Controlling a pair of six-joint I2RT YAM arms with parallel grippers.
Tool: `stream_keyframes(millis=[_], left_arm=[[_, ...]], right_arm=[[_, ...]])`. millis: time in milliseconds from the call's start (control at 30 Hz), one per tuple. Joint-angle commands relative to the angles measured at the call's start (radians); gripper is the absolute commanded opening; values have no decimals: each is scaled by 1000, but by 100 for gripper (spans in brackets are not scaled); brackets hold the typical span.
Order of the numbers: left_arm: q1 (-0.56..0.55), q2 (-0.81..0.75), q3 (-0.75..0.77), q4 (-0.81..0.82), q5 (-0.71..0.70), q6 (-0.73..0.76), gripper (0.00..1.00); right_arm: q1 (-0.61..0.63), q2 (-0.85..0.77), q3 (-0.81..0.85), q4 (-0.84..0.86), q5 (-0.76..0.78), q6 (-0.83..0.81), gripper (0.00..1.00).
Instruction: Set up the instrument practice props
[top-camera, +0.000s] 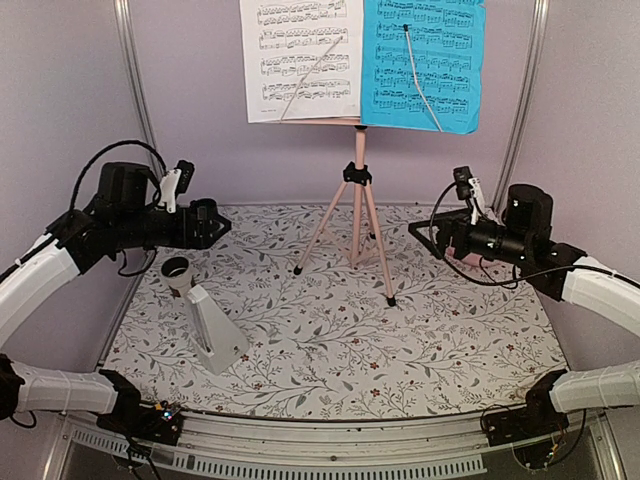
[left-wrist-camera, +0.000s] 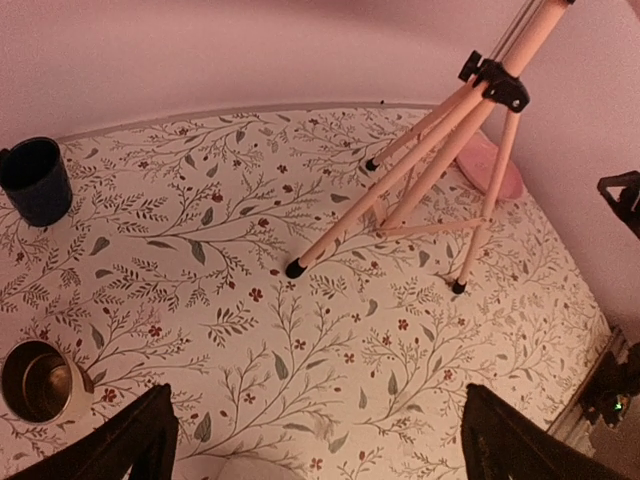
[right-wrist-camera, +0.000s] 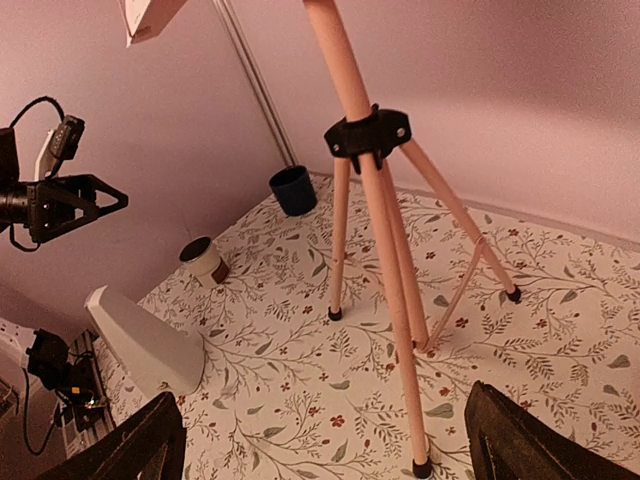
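The pink tripod music stand (top-camera: 357, 200) stands at the back middle of the table. Its tray holds a white sheet of music (top-camera: 300, 60) on the left and a bright blue sheet (top-camera: 422, 60) on the right, each under a thin wire arm. The white pyramid metronome (top-camera: 212, 330) sits at the front left and also shows in the right wrist view (right-wrist-camera: 140, 340). My left gripper (top-camera: 212, 224) is open and empty, in the air left of the stand. My right gripper (top-camera: 425, 235) is open and empty, right of the stand. The stand's legs show in both wrist views (left-wrist-camera: 400, 190) (right-wrist-camera: 385, 260).
A small pale cup with a dark inside (top-camera: 177, 272) stands just behind the metronome. A dark blue cup (left-wrist-camera: 35, 180) sits at the back left of the table. A round pink plate (left-wrist-camera: 490, 165) lies well to the right of the stand. Walls close in the table on three sides.
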Motion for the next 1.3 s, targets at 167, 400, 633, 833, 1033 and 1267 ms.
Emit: stream_keyframes(millis=[167,400,633,833,1033,1267], left_arm=[[11,-35,-32,-179,49,-20,99],[12,-118,-60,-253,-18,-59,99],[17,-139,-74,-230,-73,-105,99],[26,-163,-81,-190,-80,-114,99],[28,-178,-89,-147,-62,-112,99],[29,-199,-116,-99,-33,-120,99]], right_arm=[[308,256,57,204,117,61,100],[528,551,261,284,207,112,99],[682,864,590,219,308,134,99],[738,1041,838,128,310,110,99],[786,1171,992,44,431,102,99],[793,1281,1111,-5,510,91,100]])
